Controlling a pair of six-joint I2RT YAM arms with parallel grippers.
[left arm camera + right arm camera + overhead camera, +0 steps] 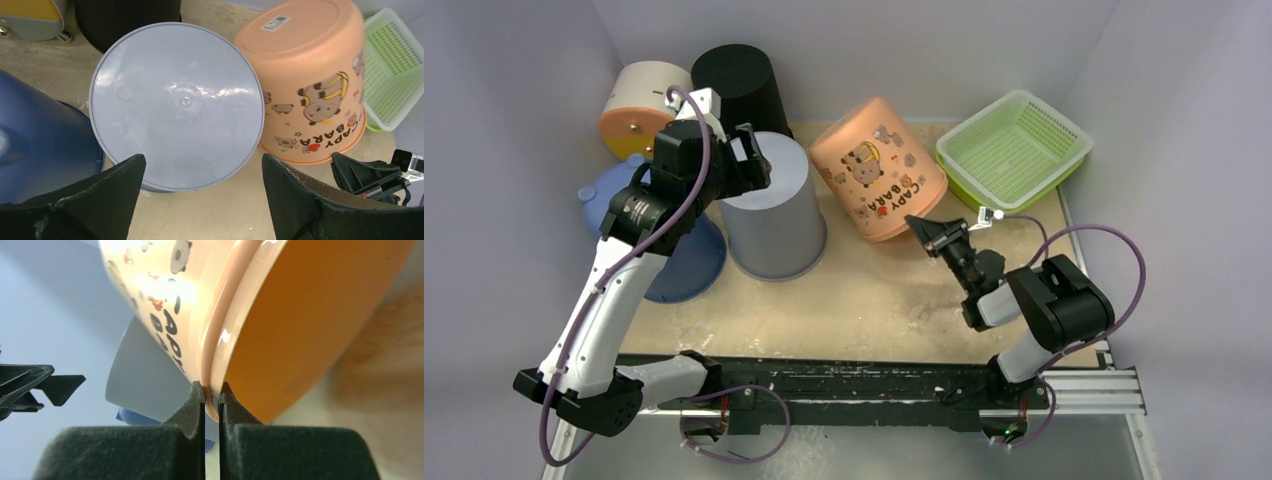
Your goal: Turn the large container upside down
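Right gripper (212,390) jaws nearly closed, pinching the rim of the peach bucket (300,315) between the fingertips: one finger inside the lip, one outside. Bucket (874,170) sits mid-table, tilted. Its base points up and away, its mouth faces down toward the right arm, and the near rim is held off the table (864,310). Far rim looks to be down, can't confirm.

Left gripper (202,162) jaws spread wide, holding nothing, hovering over the upturned base of the grey container (177,100) just left of the bucket. Blue container (679,260) is beside that, green basket (1014,145) at far right.

Progress, judged: flip mostly done, bucket past sideways. Left to do: lower the near rim flat onto the table, then release.
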